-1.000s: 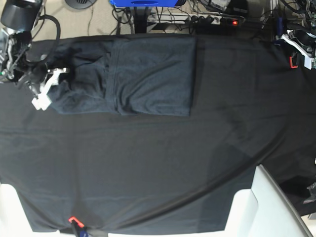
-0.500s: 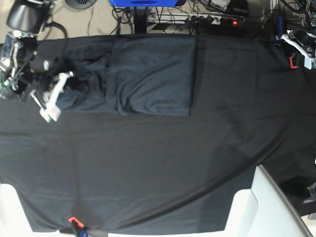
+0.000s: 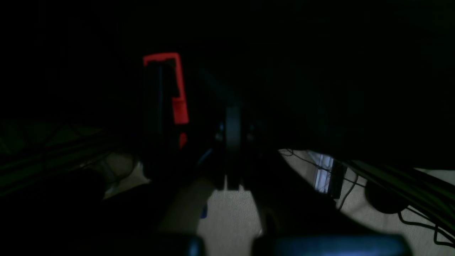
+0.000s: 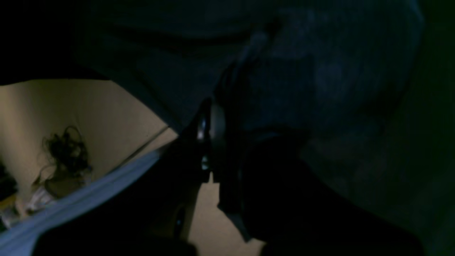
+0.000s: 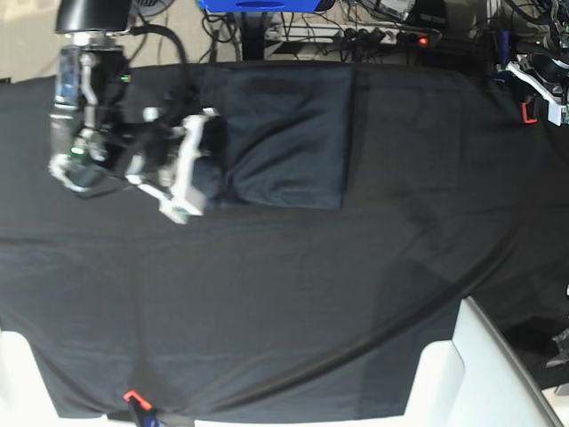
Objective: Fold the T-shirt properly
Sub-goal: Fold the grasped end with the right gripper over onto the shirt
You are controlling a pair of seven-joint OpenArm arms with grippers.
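The dark blue-grey T-shirt (image 5: 284,133) lies at the back of the table, its right part a flat rectangle. Its left part is bunched and lifted under my right gripper (image 5: 197,169), which hangs over the shirt's left edge. In the right wrist view the right gripper (image 4: 227,92) is shut on a fold of the T-shirt (image 4: 320,71). My left gripper (image 5: 533,102) rests at the table's far right corner, away from the shirt. Seen from the left wrist, the left gripper (image 3: 233,142) is shut and holds nothing.
A black tablecloth (image 5: 293,302) covers the whole table. A red clip (image 3: 177,92) sits beside the left gripper. White chair parts (image 5: 480,374) stand at the front right. Cables and a power strip (image 5: 373,36) lie on the floor behind the table.
My right arm has swung rightward from the table's left edge, dragging the shirt's left part over toward the folded body. The left arm has stayed still.
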